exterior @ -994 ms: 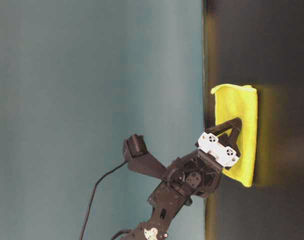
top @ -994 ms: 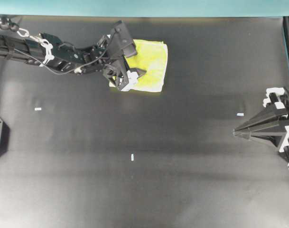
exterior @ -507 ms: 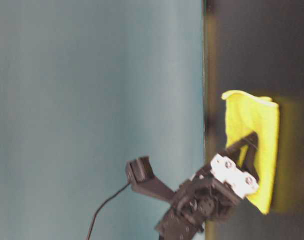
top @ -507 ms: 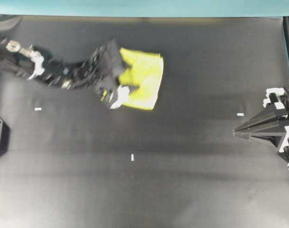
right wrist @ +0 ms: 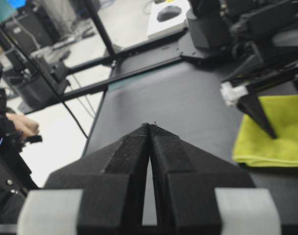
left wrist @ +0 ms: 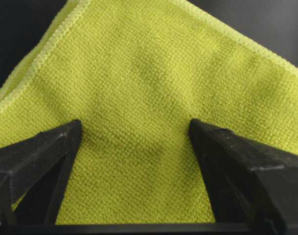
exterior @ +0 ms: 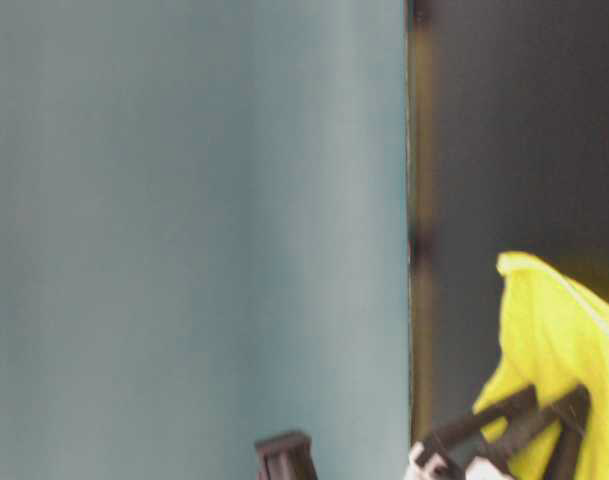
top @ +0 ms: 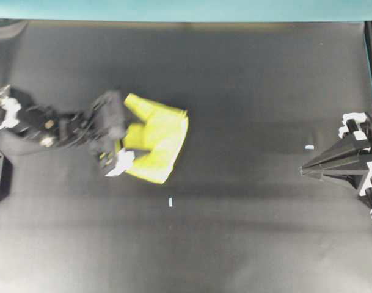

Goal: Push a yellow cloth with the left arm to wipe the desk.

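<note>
Black fingers [left wrist: 38,147] of the left gripper [left wrist: 134,132] stand spread wide, one at each side of the left wrist view, and both tips press down on the yellow cloth [left wrist: 149,98] with bare weave showing between them. Nothing is clamped; the tips only bear on the fabric from above. In the overhead view the left gripper [top: 132,145] sits over the cloth's left part, and the left arm [top: 57,125] runs back from it toward the left edge, blurred in that picture.

The yellow cloth [top: 155,143] lies flat on the tabletop [top: 247,232], left of the middle and turned at an angle, one corner pointing toward the far teal edge strip [top: 186,9]. The table-level view shows its near corner lifted into a soft peak [exterior: 544,300] beside the dark fingers.

A small white mark [top: 170,202] lies on the tabletop just in front of the cloth, and another white mark [top: 309,147] lies well apart, toward the right.

The right gripper [top: 305,171] rests at the right edge of the overhead view, far from the cloth. Its fingers [right wrist: 129,152] meet in a thin seam, closed with nothing between them, pointing along the tabletop [right wrist: 178,103] toward the cloth [right wrist: 281,132].
</note>
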You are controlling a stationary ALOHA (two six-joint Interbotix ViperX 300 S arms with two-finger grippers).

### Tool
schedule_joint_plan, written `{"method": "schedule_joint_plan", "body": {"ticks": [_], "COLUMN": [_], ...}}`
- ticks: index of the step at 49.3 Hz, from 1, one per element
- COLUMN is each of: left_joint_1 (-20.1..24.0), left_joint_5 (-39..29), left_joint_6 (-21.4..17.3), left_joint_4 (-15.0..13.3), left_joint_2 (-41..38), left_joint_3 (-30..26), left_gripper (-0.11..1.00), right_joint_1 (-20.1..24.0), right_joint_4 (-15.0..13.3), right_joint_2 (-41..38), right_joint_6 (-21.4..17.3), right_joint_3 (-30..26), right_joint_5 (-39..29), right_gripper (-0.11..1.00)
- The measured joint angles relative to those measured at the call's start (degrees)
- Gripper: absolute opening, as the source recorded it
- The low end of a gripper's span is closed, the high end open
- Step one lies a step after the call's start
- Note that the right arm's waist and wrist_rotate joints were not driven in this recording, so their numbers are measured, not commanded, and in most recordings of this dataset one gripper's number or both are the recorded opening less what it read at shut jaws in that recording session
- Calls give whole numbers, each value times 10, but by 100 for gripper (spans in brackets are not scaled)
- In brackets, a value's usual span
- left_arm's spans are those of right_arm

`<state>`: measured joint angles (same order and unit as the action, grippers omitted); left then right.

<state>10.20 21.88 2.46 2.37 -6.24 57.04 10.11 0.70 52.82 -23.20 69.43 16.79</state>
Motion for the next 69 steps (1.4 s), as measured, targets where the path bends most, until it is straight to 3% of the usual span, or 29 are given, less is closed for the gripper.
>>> {"method": "schedule_joint_plan", "body": {"ticks": [14, 46, 55, 69], "left_joint_1": [-79, -299, -330, -337], "left_joint_5": [11, 4, 4, -2], "left_joint_6": [20, 34, 34, 30], "left_joint_4": [0, 0, 0, 0], "left_joint_2": [28, 34, 35, 47], "left_joint_3": [50, 55, 55, 51], "left_gripper": [87, 87, 87, 87], "right_joint_1": [1, 1, 1, 1], "right_joint_4": [0, 0, 0, 0], "right_joint_2": [0, 2, 3, 3], "right_joint_6": [0, 1, 0, 0], "right_joint_3": [-1, 0, 0, 0], "right_joint_5": [6, 7, 7, 7], "right_gripper": [0, 0, 0, 0]}}
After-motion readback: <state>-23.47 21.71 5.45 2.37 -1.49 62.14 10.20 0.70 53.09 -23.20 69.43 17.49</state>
